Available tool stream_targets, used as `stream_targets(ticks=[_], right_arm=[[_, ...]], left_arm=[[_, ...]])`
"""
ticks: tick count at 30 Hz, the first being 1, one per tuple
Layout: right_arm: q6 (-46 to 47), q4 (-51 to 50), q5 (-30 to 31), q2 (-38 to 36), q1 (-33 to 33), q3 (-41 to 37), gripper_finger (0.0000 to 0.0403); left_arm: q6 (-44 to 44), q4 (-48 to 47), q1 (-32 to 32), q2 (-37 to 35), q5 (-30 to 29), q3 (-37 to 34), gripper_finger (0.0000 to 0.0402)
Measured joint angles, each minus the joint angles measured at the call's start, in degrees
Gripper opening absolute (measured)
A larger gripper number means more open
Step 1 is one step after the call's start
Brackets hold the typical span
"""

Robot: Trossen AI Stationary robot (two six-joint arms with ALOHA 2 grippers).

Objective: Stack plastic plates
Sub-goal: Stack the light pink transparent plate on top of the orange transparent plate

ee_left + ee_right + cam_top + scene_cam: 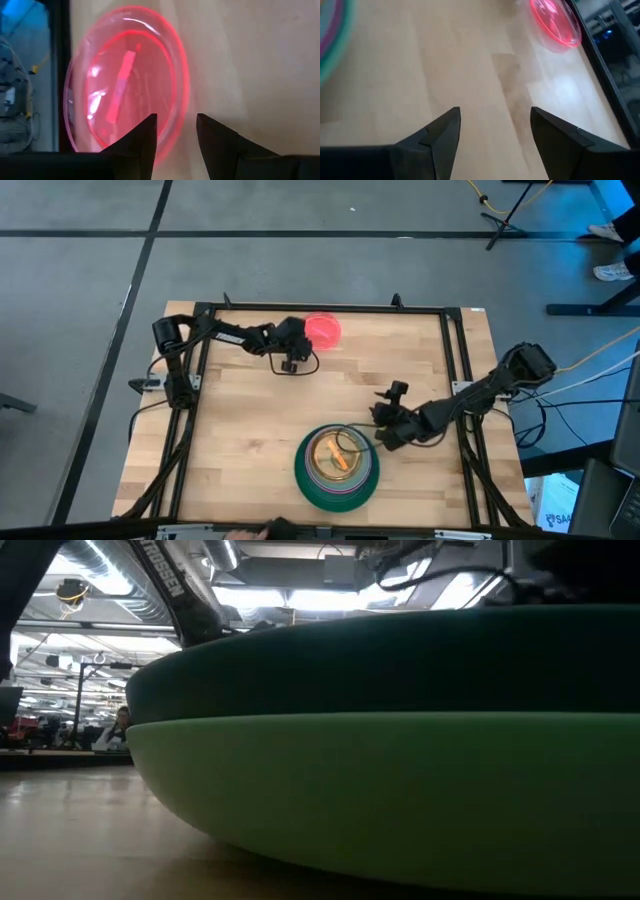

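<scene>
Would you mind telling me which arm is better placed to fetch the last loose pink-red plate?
The left. Its gripper is open right at the rim of the pink-red plate near the table's far edge. The right gripper, also open, sits beside the stack, well away from that plate.

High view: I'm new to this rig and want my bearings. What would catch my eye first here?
Most striking is the stack of plates at the table's near edge, dark green on the outside with an orange one on top; the right gripper, open, sits just beside it. At the far edge lies a lone pink-red plate, with the left gripper open around its rim.
</scene>
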Motion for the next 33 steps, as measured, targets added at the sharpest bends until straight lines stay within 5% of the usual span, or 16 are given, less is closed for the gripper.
stream_targets(ticks=[12, 19, 24, 33], right_arm=[[-2.6, 1.1, -0.9, 0.2, -7.5, 0.0, 0.0231], [-3.3, 1.2, -0.9, 0.2, -7.5, 0.0, 0.0231], [-1.1, 3.1, -1.0, 0.2, -7.5, 0.0, 0.0231], [-0.7, 12.8, -3.7, 0.2, -7.5, 0.0, 0.0231]], left_arm=[[-1.0, 4.4, 5.0, 4.5, 10.3, 1.2, 0.0124], [-2.5, -0.9, 5.3, 5.6, 11.4, 4.7, 0.0063], [-2.4, 0.2, 5.2, 5.8, 11.3, 4.8, 0.0007], [-4.0, 0.6, 0.7, 1.5, 2.9, 4.7, 0.0002]])
